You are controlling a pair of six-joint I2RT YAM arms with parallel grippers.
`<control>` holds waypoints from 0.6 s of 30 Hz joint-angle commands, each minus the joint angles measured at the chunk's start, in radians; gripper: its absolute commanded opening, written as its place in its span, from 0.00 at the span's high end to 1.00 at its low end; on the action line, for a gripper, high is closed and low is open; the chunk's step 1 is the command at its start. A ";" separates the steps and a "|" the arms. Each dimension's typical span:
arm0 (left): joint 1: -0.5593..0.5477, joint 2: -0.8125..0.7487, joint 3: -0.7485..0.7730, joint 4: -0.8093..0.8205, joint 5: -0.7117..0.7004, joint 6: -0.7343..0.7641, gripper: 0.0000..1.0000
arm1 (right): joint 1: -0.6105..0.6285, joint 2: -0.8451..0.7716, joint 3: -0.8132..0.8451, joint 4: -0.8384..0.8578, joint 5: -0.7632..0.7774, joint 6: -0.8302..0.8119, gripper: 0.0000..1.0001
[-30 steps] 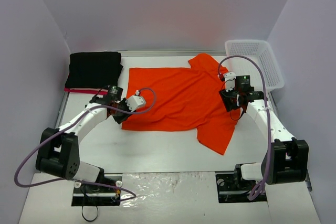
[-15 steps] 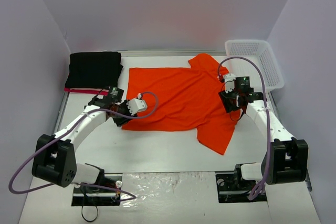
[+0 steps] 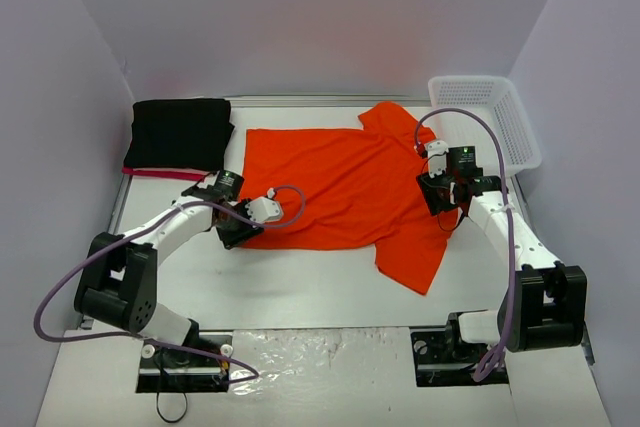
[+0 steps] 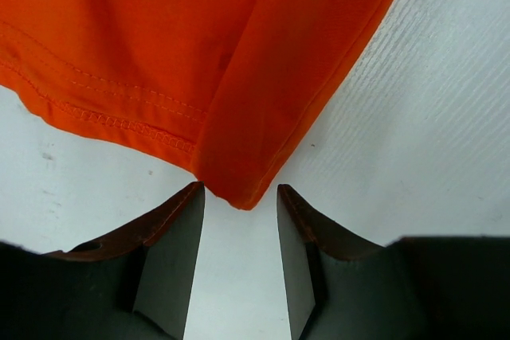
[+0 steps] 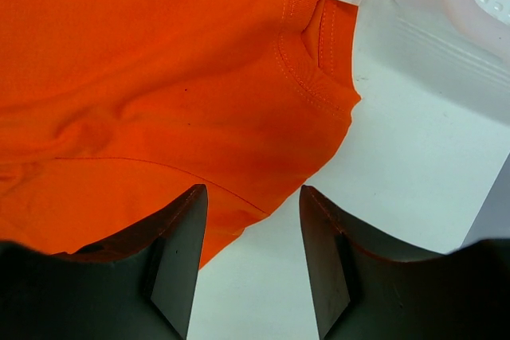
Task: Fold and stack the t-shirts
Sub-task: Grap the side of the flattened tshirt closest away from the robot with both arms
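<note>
Room: plain pale walls (image 3: 300, 17) w/ a lavender tint close in a white table (image 3: 300, 292) on three sides. Glossy patch at the near edge, btwn the arm bases.

Orange t-shirt (image 3: 340, 187) lies spread flat mid-table, collar twd the right edge, one sleeve twd the far edge, the other twd the near edge, a few soft creases.

Black t-shirt (image 3: 180, 132) is folded at the far-left corner, sitting on the pink-red t-shirt (image 3: 160, 173); only a strip of that one shows along its near side. White mesh basket (image 3: 470, 80) at the far-right corner.

L gripper (image 4: 239, 197) is low at the orange shirt's near-left hem corner. Jaws parted, cloth tip right at the fingertips, not pinched, nothing held.

R gripper (image 5: 251, 197) is over the collar end. Jaws likewise apart, nothing gripped, cloth & bare table below.
</note>
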 commanded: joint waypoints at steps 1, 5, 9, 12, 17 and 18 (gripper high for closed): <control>-0.014 0.018 0.001 -0.004 -0.006 0.016 0.60 | -0.007 0.001 -0.003 0.000 0.002 0.015 0.54; -0.019 0.039 0.002 -0.022 0.003 0.018 0.69 | -0.007 0.006 -0.003 0.000 0.003 0.013 0.54; -0.026 0.046 -0.004 -0.027 0.001 0.019 0.73 | -0.007 0.014 -0.005 0.002 0.009 0.012 0.54; -0.026 0.062 -0.012 -0.024 -0.005 0.018 0.74 | -0.007 0.015 -0.006 0.003 0.008 0.010 0.54; -0.031 0.079 -0.018 -0.020 -0.009 0.013 0.79 | -0.007 0.018 -0.008 0.003 0.014 0.009 0.54; -0.036 0.085 -0.021 -0.016 -0.011 0.013 0.79 | -0.007 0.018 -0.009 0.005 0.014 0.009 0.54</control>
